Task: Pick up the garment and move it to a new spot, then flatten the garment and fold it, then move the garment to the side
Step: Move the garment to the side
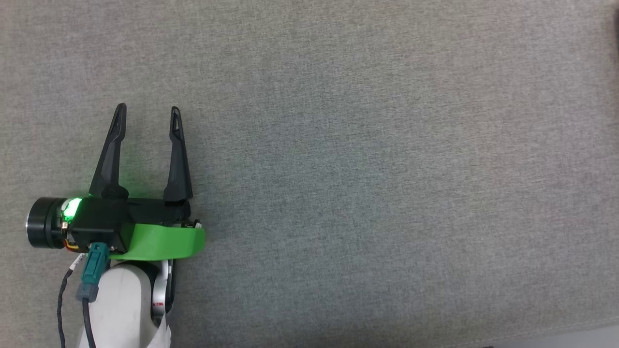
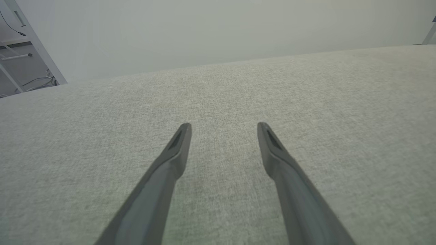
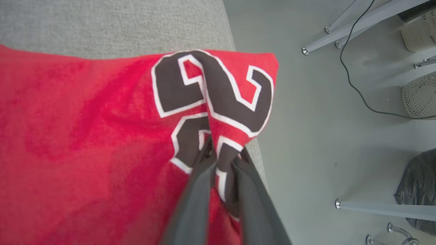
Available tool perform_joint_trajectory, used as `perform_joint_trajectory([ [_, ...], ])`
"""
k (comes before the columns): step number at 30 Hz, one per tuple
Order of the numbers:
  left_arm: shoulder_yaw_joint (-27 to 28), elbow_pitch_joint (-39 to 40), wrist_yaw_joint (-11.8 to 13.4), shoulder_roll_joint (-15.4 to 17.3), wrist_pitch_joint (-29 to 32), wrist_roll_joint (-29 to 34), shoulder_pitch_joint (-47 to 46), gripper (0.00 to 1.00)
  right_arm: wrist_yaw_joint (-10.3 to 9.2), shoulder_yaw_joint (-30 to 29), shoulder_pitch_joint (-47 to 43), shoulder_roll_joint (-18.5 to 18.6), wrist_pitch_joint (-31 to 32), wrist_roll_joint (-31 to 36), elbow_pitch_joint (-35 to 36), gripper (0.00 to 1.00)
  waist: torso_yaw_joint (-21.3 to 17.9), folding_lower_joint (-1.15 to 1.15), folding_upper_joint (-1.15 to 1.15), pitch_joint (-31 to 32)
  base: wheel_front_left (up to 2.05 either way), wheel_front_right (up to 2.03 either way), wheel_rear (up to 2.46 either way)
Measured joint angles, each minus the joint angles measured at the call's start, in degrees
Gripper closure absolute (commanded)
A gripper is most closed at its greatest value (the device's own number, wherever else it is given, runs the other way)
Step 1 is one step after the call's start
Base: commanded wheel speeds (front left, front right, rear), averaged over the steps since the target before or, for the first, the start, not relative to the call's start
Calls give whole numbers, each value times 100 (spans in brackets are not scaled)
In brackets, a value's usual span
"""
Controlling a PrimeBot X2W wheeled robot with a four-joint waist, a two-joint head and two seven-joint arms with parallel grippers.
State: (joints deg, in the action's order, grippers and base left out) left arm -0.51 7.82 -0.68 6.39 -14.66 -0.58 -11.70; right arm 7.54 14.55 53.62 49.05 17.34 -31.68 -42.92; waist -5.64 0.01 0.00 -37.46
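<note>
We saw a broad worktop [image 1: 387, 169] covered in grey woven cloth, and in the head view the stretch of it before us was bare but for one arm. In the left wrist view the same grey surface [image 2: 306, 102] ran away to a far edge, with a pale wall behind it.

The garment [image 3: 85, 136], red and soft, showed in the right wrist view. It was spread over the worktop [image 3: 119, 23] at one edge, where the grey cloth met a pale floor [image 3: 306, 136]. Its outer corner reached past that edge as we saw it. On the cloth was a large dark numeral [image 3: 221, 92] outlined in white, creased down its middle where the fabric was gathered.

The left gripper [image 1: 148, 108] hung over the near left part of the worktop, jaws spread wide with nothing between them. Its wrist view showed the same gripper [image 2: 223, 125] with grey cloth in the gap. A green band [image 1: 164, 241] wrapped its wrist, and a green light [image 1: 72, 208] glowed beside it.

The right gripper [image 3: 226, 149] had its jaws drawn close, pinching a fold of the garment at the numeral.

On the floor beyond stood slanting metal legs [image 3: 361, 23], a dark bag [image 3: 417, 187], two pale mesh baskets [image 3: 420, 95] and a thin black cable [image 3: 354, 85].
</note>
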Motion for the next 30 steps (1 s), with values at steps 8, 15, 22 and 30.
perform_joint_trajectory([
  [8, 0, -151, 96, -31, 0, -45, 27, 0, 0, -71, 2, -158, -778, 223, -477, 0, 96, 0, 0, 298, 0, 0, 0],
  [15, 78, -303, 102, -109, 0, -202, 536, 0, 0, -135, -514, -254, -1950, 455, -115, 0, 155, -1, 0, 999, 0, 0, 0],
  [22, 158, -432, 99, -168, 0, -296, 909, 0, 0, -634, -1077, -773, -2976, 844, 868, 0, 235, -1, 0, 1736, 0, 0, 0],
  [30, 219, -635, 40, -237, 0, -379, 1084, 0, 0, -1255, -2199, -2062, -3182, 1618, 3004, 0, 374, -1, 0, 2450, 0, 0, 0],
])
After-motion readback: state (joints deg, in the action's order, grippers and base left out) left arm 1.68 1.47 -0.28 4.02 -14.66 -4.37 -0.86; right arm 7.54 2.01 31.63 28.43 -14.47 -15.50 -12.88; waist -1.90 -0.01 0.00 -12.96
